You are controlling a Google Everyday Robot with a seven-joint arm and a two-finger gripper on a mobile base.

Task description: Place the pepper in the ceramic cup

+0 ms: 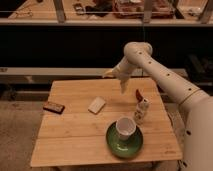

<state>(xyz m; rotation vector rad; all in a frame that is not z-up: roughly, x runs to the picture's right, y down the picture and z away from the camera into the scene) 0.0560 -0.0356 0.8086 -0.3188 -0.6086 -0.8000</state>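
Note:
The pepper point(138, 94) is small and dark red. It lies on the wooden table point(75, 140) just behind a small white shaker-like bottle point(141, 110). The ceramic cup point(125, 128) is white and stands upright on a green saucer point(126, 145) near the table's front right. My gripper point(123, 87) points down over the back of the table, a little left of the pepper and apart from it. It is well behind the cup. Nothing shows in the gripper.
A white rectangular block point(97, 104) lies at the table's middle. A dark brown bar point(53, 107) lies at the left edge. A dark shelf unit with a rail point(60, 22) stands behind the table.

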